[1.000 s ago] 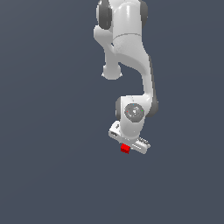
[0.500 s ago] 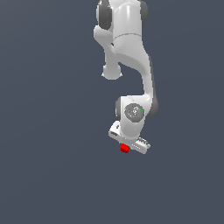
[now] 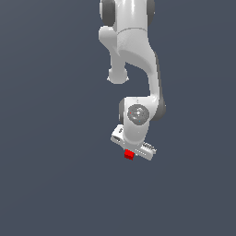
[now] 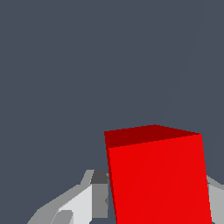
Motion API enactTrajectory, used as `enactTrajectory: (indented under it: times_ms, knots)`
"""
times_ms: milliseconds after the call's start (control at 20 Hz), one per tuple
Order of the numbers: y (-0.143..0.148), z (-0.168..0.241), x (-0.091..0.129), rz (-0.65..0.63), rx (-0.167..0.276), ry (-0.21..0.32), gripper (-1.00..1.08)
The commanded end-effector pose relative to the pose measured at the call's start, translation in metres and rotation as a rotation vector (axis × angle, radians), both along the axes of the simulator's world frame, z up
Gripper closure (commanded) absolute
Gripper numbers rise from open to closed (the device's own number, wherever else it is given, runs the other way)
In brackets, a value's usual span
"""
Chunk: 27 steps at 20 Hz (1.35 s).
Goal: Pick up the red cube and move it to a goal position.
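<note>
The red cube [image 3: 129, 155] is a tiny bright red block sitting at the tip of the white gripper [image 3: 132, 152], low in the middle of the exterior view. In the wrist view the red cube [image 4: 157, 179] looms large and slightly tilted between the two fingers. One grey finger [image 4: 99, 192] touches one side of it, and the other finger shows at the frame's edge [image 4: 216, 197] against the opposite side. The gripper [image 4: 158, 201] is shut on the cube. The left fingertip shows beside the cube.
The white arm [image 3: 133, 60] reaches down from the top of the exterior view to the wrist [image 3: 137, 114]. Around it there is only a plain dark grey-blue surface [image 3: 55, 138].
The arm has barely moved. The red cube at the gripper tip has shifted very slightly up and toward the exterior view's left.
</note>
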<state>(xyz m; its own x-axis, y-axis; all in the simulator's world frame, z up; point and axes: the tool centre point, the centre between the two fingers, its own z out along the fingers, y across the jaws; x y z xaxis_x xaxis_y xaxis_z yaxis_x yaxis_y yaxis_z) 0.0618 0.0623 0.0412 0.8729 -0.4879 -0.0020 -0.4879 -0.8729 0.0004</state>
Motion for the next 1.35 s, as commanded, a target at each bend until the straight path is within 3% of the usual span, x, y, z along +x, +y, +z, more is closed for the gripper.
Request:
enactTrajectory:
  times_ms: [0,800,1300]
  knots:
    - [-0.01,0.015,0.0,-0.002,0.0,-0.002,1.08]
    - [-0.106,0.158,0.001,-0.003,0.0,-0.002,1.08]
    - [-0.126,0.188,0.004,-0.003,0.0,-0.002,1.08]
